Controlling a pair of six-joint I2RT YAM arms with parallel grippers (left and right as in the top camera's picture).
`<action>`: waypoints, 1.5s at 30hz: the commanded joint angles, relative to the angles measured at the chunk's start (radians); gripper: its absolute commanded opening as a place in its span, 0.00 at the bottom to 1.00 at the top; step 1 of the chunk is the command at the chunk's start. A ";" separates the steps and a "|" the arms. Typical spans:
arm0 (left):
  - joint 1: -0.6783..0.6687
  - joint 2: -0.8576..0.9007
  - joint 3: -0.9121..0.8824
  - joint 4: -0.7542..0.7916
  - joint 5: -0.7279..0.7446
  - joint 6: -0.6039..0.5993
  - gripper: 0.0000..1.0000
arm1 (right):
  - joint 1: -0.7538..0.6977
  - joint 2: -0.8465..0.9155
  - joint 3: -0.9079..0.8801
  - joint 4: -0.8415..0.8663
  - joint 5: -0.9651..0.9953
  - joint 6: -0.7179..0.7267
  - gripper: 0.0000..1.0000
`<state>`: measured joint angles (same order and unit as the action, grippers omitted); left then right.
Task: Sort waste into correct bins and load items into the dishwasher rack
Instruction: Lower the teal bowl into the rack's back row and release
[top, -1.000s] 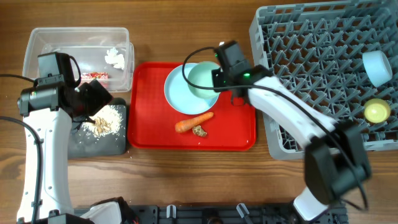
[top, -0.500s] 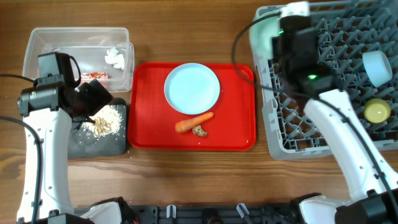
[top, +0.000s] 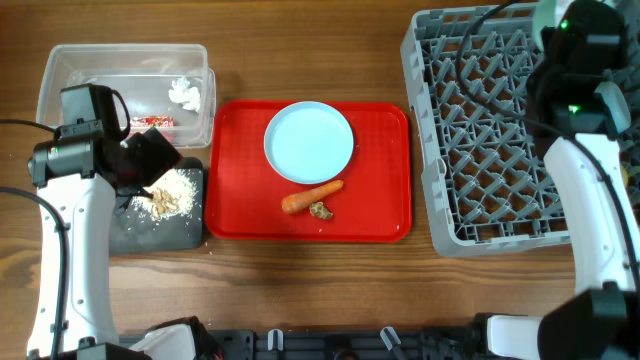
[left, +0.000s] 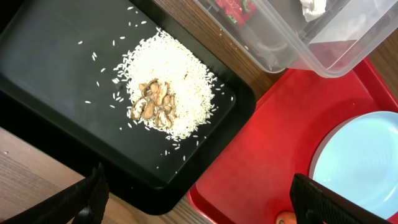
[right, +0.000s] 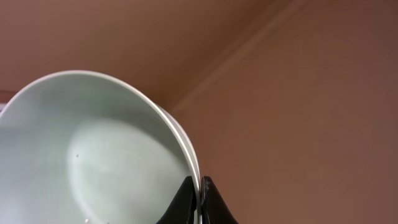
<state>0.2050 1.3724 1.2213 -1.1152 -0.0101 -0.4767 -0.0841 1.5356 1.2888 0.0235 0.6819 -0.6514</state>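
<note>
My right gripper (right: 200, 190) is shut on the rim of a small mint bowl (right: 93, 155). In the overhead view it is up at the far right corner (top: 575, 25) of the grey dishwasher rack (top: 480, 130). My left gripper (left: 205, 205) is open and empty above the black tray (left: 56, 56), which holds rice crumbs (left: 180, 87). The light-blue dish (top: 309, 140), the carrot (top: 312, 197) and the brown scrap (top: 321, 210) lie on the red tray. The clear tub (top: 70, 70) holds the tissue (top: 185, 93) and the red wrapper (top: 150, 123). The other bowl and the yellow cup are hidden under my right arm. The spoon is out of view.
The red tray (top: 235, 200) lies between the black tray (top: 160, 225) and the rack. The clear tub stands behind the black tray, close to the red tray's far left corner. Brown nut-like bits (left: 154, 107) sit in the rice pile.
My right arm has lifted the mint bowl off the dish and carried it right, over the rack to its far right corner. It now covers the other bowl and cup. The left arm has not moved.
</note>
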 joint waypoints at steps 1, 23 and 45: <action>0.005 -0.015 0.006 0.000 0.002 -0.010 0.95 | -0.056 0.103 0.003 0.093 0.101 -0.142 0.04; 0.005 -0.015 0.006 0.010 0.002 -0.010 0.95 | -0.110 0.502 0.003 0.478 0.161 -0.369 0.04; 0.005 -0.015 0.007 0.031 0.020 -0.010 0.95 | -0.059 0.501 0.003 0.183 0.225 -0.076 0.07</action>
<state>0.2050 1.3724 1.2213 -1.0882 -0.0021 -0.4767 -0.1566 2.0075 1.3178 0.2653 0.9215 -0.7879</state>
